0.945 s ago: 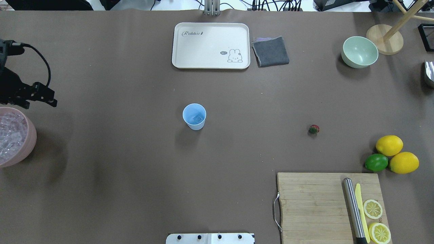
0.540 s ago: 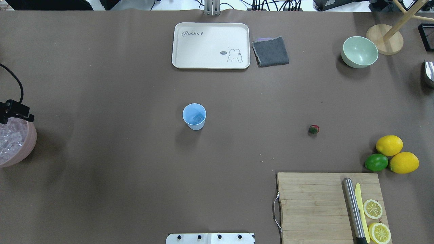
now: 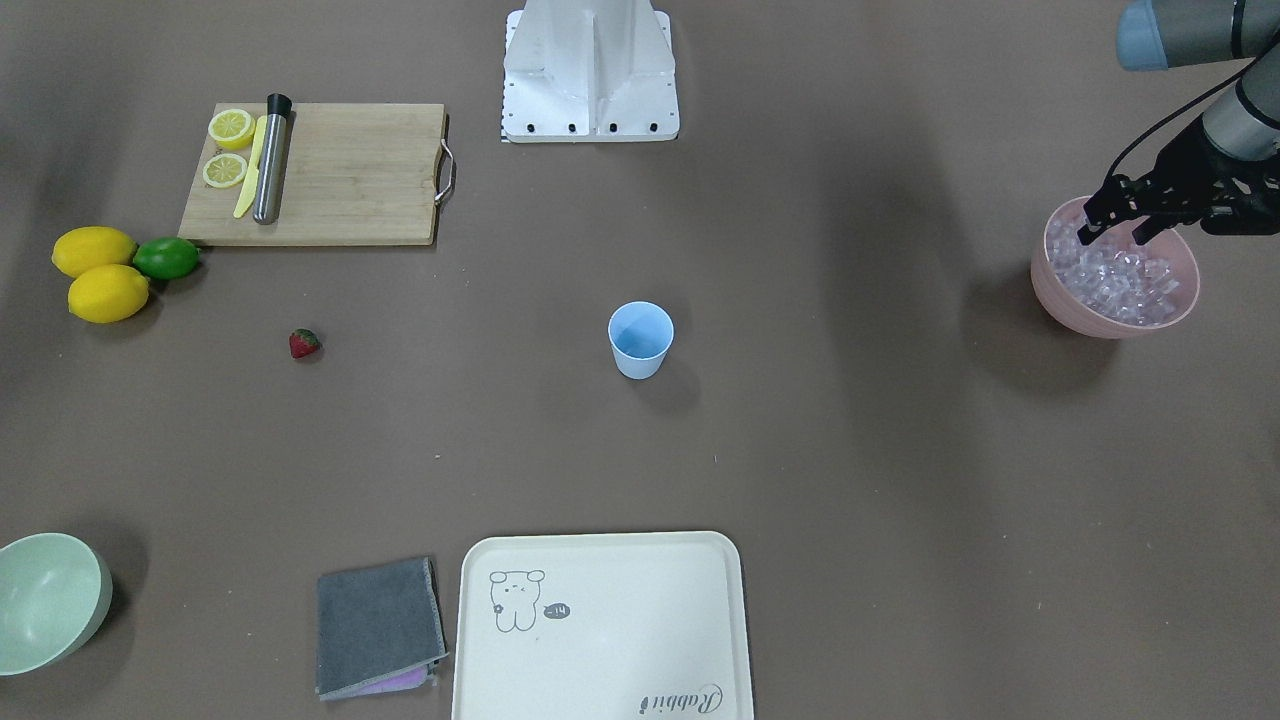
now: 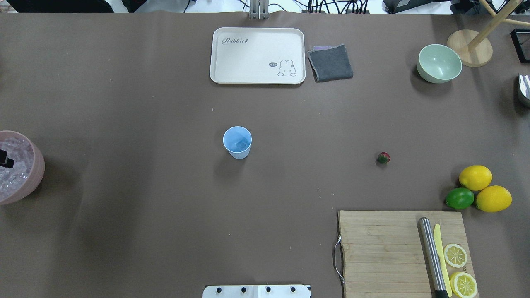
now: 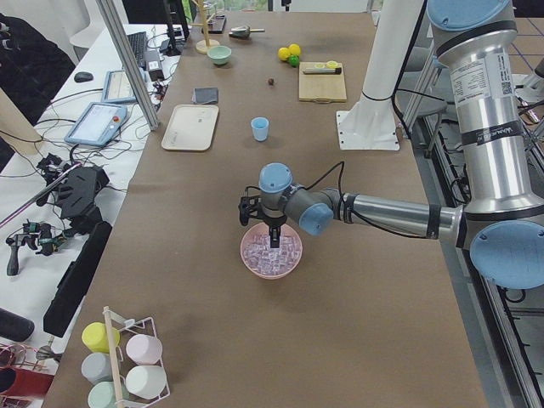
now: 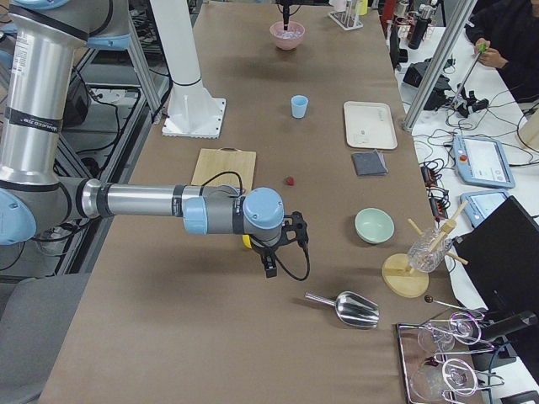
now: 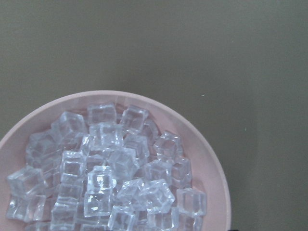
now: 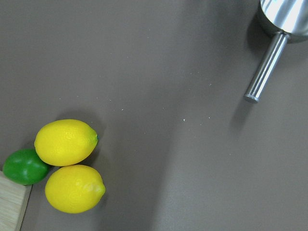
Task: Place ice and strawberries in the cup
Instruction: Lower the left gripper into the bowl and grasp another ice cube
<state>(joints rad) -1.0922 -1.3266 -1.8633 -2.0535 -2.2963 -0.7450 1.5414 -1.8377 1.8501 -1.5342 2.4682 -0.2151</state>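
Note:
The light-blue cup (image 4: 237,142) stands upright mid-table with one clear ice cube (image 4: 241,145) in it; it also shows in the front view (image 3: 640,340). The red strawberry (image 4: 383,157) lies on the table to its right, apart from it. A pink bowl (image 3: 1060,305) at the left table edge is full of ice (image 7: 110,178). My left gripper (image 3: 1117,230) is open and empty, just above the ice. My right gripper (image 6: 269,265) shows only in the exterior right view, above the table near the lemons; it is open.
A cream tray (image 4: 256,56), a grey cloth (image 4: 330,63) and a pale green bowl (image 4: 439,63) stand at the far side. A cutting board (image 4: 381,252) with a knife and lemon slices, two lemons (image 8: 67,142) and a lime (image 8: 24,166) are near right. A metal scoop (image 8: 284,14) lies beyond.
My left gripper has moved from beyond the pink bowl to over the ice, leaving the overhead view almost fully. The cup and strawberry have not moved.

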